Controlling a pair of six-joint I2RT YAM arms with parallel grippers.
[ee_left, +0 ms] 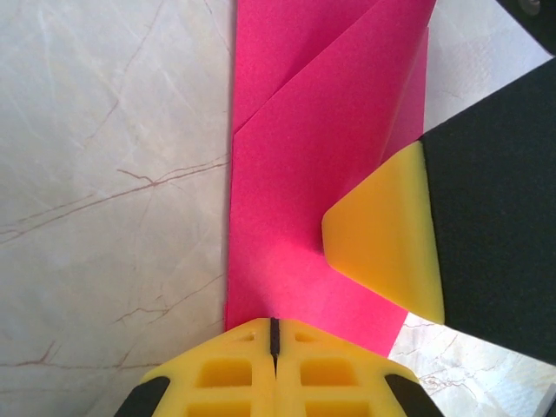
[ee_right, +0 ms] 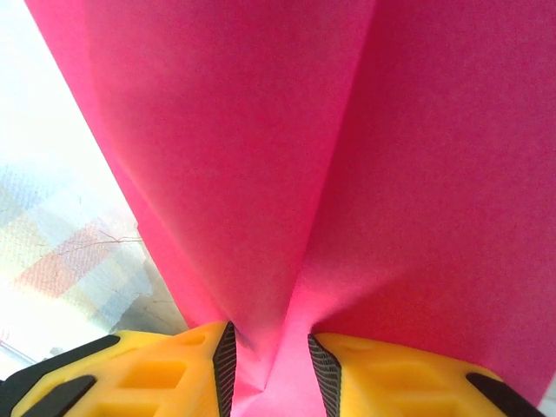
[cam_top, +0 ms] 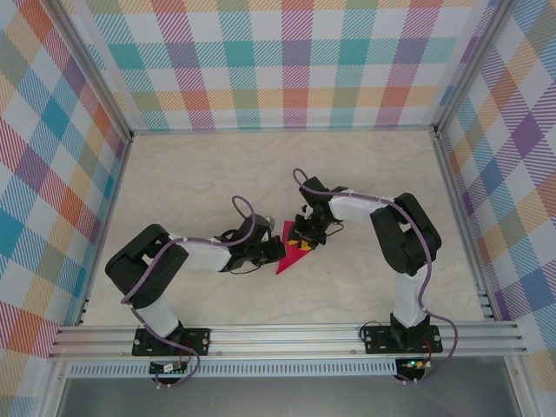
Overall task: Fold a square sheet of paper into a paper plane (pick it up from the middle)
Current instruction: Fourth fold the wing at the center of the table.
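Note:
The paper plane (cam_top: 287, 259) is a magenta-pink, partly folded pointed shape lying mid-table between both arms. In the left wrist view the paper plane (ee_left: 295, 174) lies flat with a diagonal crease. My left gripper (ee_left: 274, 328) is shut, its tips resting on the paper's near edge. From above, the left gripper (cam_top: 274, 251) sits at the plane's left side. My right gripper (cam_top: 304, 241) comes in from the right, and one of its yellow fingers (ee_left: 387, 234) presses on the paper. In the right wrist view the right gripper (ee_right: 269, 356) is part open, with a raised fold of the paper plane (ee_right: 261, 130) between its pads.
The marble-patterned table (cam_top: 191, 174) is boxed in by plaid walls (cam_top: 278, 61) at the back and sides. An aluminium rail (cam_top: 287, 334) runs along the near edge, where both arm bases are bolted.

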